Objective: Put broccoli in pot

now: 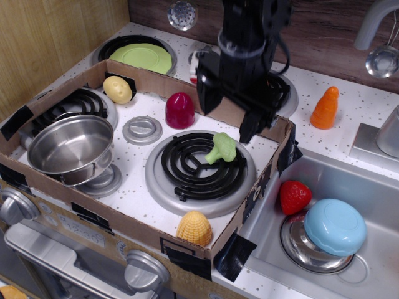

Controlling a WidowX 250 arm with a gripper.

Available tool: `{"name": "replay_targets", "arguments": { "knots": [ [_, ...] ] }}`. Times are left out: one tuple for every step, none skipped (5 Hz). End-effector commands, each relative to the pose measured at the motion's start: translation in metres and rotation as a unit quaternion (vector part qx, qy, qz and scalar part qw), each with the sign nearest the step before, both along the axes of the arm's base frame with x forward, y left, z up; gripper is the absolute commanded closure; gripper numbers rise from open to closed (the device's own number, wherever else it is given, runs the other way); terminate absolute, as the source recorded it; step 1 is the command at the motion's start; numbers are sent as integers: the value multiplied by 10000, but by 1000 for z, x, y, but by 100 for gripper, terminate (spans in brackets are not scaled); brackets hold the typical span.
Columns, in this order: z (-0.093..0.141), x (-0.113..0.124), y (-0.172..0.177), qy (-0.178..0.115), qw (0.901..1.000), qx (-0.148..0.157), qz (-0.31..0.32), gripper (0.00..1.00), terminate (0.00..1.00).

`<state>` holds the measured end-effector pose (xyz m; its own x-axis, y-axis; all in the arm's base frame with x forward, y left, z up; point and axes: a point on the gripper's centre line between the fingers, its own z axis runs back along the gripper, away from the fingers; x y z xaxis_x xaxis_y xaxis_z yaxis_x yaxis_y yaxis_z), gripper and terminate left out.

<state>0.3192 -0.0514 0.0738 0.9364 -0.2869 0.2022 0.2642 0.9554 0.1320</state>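
Over the back of the cardboard tray, overhead view: my claw (pixel 225 123) hangs with its two fingers spread wide, nothing between them, tips just above the tray's far wall.

Broccoli from claw: the broccoli (pixel 222 148) sits just below and toward the camera from my fingertips, near but not touching; I judge a short drop forward and down would straddle it.

Broccoli position: on the rear part of the big black coil burner (pixel 202 165), leaning, its bumpy crown up and to the right, its pale stalk pointing down-left across the coil rings.

Long axis: stalk to crown runs roughly diagonal; my finger gap looks to lie across the tray's width, so I judge a small wrist turn may be needed, though I cannot tell the exact angle.

Pot: the pot (pixel 68 148) stands open and empty at the left end of the tray, well apart from the broccoli, tilted a little on its small burner.

Edges: the cardboard tray (pixel 262 124) has its back wall right under my right finger; that is the nearest thing to clip.

Open room: between broccoli and pot lie a maroon dome (pixel 180 110) and a grey knob (pixel 143 130), both toward the back; the path over the bench looks free if I lift first.
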Motion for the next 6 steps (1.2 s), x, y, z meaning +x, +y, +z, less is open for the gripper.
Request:
{"name": "replay_targets", "arguments": {
  "knots": [
    [-10,10,3,-160,9996,-125,197,0,0],
    [-17,12,10,-206,9991,-3,361,0,0],
    [-22,17,18,-110,9995,-22,307,0,0],
    [-33,21,15,-20,9995,-225,215,0,0],
    [-42,21,12,-45,9992,-341,193,0,0],
    [-48,21,11,38,9987,-457,231,100,0]
  ]
}}
